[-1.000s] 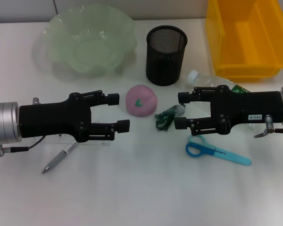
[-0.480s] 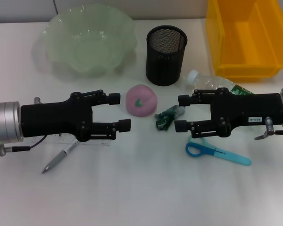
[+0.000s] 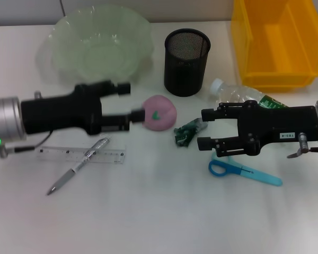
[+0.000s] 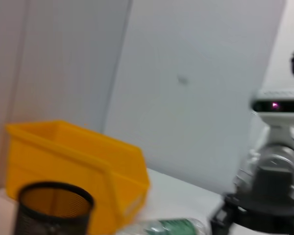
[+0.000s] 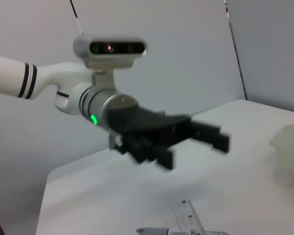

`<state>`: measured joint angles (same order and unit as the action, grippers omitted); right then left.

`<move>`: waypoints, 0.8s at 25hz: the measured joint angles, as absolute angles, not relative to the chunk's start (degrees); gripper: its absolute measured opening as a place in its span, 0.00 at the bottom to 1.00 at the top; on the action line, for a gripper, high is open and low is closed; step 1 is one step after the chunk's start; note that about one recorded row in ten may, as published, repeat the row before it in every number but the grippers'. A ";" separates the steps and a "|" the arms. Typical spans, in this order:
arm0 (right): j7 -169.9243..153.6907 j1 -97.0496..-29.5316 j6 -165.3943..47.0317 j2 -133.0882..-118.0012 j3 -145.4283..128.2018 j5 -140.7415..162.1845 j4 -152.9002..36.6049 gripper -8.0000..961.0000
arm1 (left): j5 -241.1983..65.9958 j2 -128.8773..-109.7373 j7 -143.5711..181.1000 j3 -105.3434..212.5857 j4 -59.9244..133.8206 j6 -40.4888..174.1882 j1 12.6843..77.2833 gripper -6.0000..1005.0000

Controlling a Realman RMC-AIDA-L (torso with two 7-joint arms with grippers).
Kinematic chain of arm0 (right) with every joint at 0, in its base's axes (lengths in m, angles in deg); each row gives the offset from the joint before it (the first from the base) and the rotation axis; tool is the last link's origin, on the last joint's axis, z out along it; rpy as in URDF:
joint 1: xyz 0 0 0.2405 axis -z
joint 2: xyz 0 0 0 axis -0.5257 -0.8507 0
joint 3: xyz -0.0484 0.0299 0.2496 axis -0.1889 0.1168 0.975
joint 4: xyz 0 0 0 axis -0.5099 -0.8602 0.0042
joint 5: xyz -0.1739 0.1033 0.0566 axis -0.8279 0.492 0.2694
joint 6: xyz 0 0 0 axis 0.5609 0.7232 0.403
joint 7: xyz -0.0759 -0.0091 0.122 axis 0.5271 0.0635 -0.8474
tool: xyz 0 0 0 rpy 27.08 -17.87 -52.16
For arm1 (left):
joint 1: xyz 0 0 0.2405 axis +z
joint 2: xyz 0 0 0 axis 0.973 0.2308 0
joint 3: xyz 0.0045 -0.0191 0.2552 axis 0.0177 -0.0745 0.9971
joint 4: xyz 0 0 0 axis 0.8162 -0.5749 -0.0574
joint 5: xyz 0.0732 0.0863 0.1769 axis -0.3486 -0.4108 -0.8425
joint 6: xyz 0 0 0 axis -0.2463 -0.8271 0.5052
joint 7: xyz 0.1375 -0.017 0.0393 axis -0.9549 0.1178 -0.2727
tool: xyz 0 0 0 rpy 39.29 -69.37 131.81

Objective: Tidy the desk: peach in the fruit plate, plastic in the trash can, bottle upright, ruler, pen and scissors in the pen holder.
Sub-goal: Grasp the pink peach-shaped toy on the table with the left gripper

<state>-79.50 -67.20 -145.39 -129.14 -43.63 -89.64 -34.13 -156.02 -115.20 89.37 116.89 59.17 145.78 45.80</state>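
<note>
From the head camera, the left gripper (image 3: 130, 101) has its 2 fingers spread wide and empty, pointing across the desk at the peach (image 3: 159, 112); the nearer fingertip sits just at the peach's side, the other beyond its far edge, so the fruit lies straight ahead of the opening and much closer to this arm than to the other. The fruit plate (image 3: 99, 43) stands behind the left arm, toward the back of the desk. The right gripper (image 3: 204, 128), also open and empty, hovers beside the crumpled plastic (image 3: 188, 132). The left wrist camera shows the trash can (image 4: 73, 166), pen holder (image 4: 54, 209), water bottle and right arm. The right wrist camera sees the left gripper (image 5: 206, 137) open across the desk.
</note>
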 joint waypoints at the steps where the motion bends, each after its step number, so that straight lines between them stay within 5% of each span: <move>1: -79.50 -67.10 -145.34 -129.08 -43.62 -89.68 -34.12 0.81 | -156.02 -115.20 89.37 116.89 59.17 145.78 45.80 0.85; 20: -80.03 -64.77 -144.49 -128.38 -43.09 -89.69 -34.51 0.81 | -170.35 -121.80 89.02 116.88 59.57 120.03 37.48 0.84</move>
<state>-80.03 -64.77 -144.49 -128.38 -43.09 -89.69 -34.51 -170.35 -121.80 89.02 116.88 59.57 120.03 37.48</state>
